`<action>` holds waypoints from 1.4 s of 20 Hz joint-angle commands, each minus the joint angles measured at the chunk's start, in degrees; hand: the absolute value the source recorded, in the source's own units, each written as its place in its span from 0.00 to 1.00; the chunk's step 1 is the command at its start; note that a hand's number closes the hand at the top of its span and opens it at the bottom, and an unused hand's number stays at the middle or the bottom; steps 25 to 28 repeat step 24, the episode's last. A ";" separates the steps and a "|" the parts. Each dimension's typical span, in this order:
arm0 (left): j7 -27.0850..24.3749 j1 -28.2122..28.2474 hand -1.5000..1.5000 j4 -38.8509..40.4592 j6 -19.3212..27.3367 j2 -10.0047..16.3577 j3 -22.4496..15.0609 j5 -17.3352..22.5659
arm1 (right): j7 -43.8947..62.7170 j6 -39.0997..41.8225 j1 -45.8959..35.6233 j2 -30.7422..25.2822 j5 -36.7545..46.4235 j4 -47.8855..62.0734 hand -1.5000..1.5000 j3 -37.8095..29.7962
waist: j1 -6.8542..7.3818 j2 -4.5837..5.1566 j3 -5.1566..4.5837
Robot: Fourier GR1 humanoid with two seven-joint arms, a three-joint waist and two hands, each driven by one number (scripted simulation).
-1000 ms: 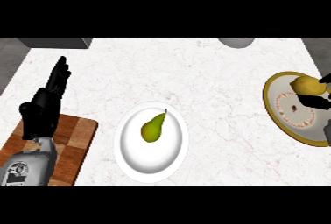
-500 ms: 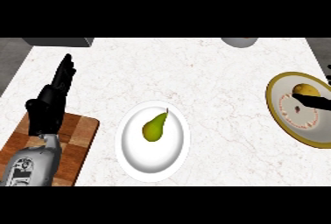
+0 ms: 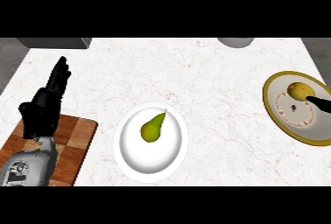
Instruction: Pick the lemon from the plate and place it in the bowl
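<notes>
The lemon is sitting on the upper part of a gold-rimmed plate at the counter's right side, close to the view's right edge. A thin black tip of the right hand is coming in from that edge and lying over the plate, just beside the lemon's lower right. I cannot tell whether it is touching the fruit, and so little of the hand is showing that I cannot tell whether it is open or closed.

Well apart from the plate, near the middle of the white marble counter, a white bowl is standing with a green pear lying in it, stem pointing up and to the right.

At the far left, the left hand is resting open, held straight and pointing upward, holding nothing. Its grey forearm is lying over a wooden cutting board just left of the bowl.

At the counter's far edge, a grey round object is showing only in part.
</notes>
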 commanded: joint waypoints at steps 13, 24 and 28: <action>0.52 0.80 0.50 0.35 0.13 -0.30 0.46 -0.89 | -10.32 29.66 17.98 -7.34 -12.66 -4.15 0.00 -5.92 | -1.98 -0.74 -0.21; 1.10 -1.67 0.50 1.44 -2.16 1.70 3.33 0.88 | -11.30 29.42 33.12 1.79 -17.52 -22.46 0.00 -3.66 | -1.91 -0.72 -0.24; 1.10 -1.67 0.50 1.44 -2.16 1.70 3.33 0.88 | -11.30 29.42 33.12 1.79 -17.52 -22.46 0.00 -3.66 | -1.91 -0.72 -0.24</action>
